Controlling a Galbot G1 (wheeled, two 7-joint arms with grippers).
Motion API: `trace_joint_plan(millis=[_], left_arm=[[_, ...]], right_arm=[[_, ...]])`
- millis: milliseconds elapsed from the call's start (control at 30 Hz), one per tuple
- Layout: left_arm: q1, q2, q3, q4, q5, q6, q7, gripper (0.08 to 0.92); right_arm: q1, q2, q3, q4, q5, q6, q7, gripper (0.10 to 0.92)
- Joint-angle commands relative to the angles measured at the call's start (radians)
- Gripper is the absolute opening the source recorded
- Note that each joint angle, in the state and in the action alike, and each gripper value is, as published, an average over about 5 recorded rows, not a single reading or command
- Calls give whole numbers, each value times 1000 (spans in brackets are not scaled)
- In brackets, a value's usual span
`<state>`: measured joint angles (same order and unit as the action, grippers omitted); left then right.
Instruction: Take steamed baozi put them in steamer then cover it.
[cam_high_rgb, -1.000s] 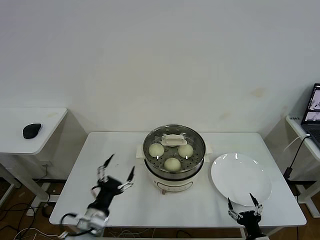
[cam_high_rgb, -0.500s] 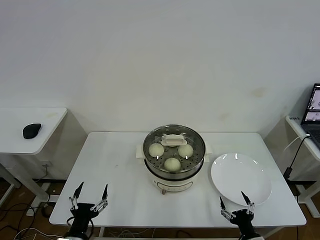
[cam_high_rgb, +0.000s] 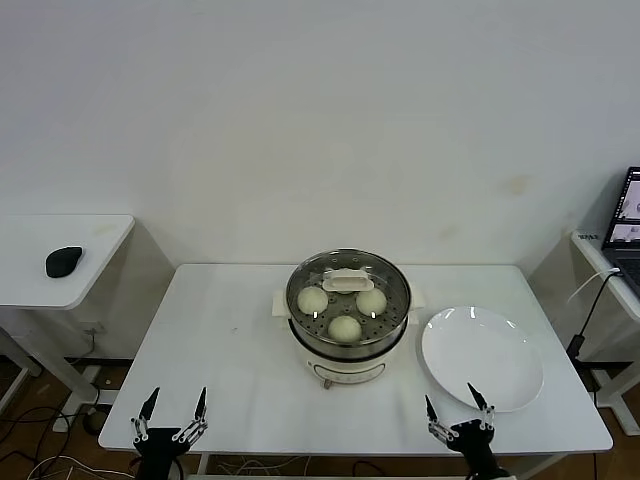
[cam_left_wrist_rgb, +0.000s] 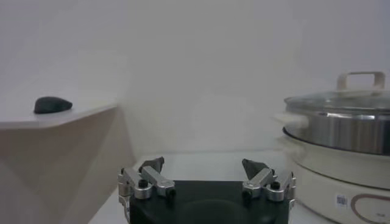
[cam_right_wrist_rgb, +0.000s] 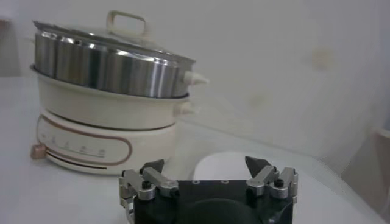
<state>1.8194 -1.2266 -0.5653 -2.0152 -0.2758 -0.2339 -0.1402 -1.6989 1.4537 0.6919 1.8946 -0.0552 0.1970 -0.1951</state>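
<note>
The steamer (cam_high_rgb: 348, 335) stands at the middle of the white table, with the glass cover (cam_high_rgb: 348, 283) on it. Three baozi (cam_high_rgb: 345, 327) show through the glass; a fourth is hidden under the cover's cream handle. My left gripper (cam_high_rgb: 172, 412) is open and empty at the table's front left edge. My right gripper (cam_high_rgb: 452, 406) is open and empty at the front right edge, next to the white plate. The left wrist view shows the steamer (cam_left_wrist_rgb: 341, 140) and the open left gripper (cam_left_wrist_rgb: 204, 167). The right wrist view shows the steamer (cam_right_wrist_rgb: 109, 109) and the open right gripper (cam_right_wrist_rgb: 207, 167).
An empty white plate (cam_high_rgb: 482, 358) lies to the right of the steamer. A side table at the left holds a black mouse (cam_high_rgb: 63, 261). A laptop (cam_high_rgb: 627, 225) sits at the far right.
My left gripper has drawn back from the table's middle left down to the front edge. My right gripper has shifted slightly left along the front edge.
</note>
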Motion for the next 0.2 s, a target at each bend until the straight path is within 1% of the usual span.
trace_joint_plan(millis=[33, 200], left_arm=[[14, -6, -10, 27, -26, -23, 7, 823], [16, -7, -13, 23, -26, -23, 12, 823]], right_arm=[[-17, -6, -20, 38, 20, -9, -4, 823], [-40, -13, -34, 83, 56, -34, -10, 823]])
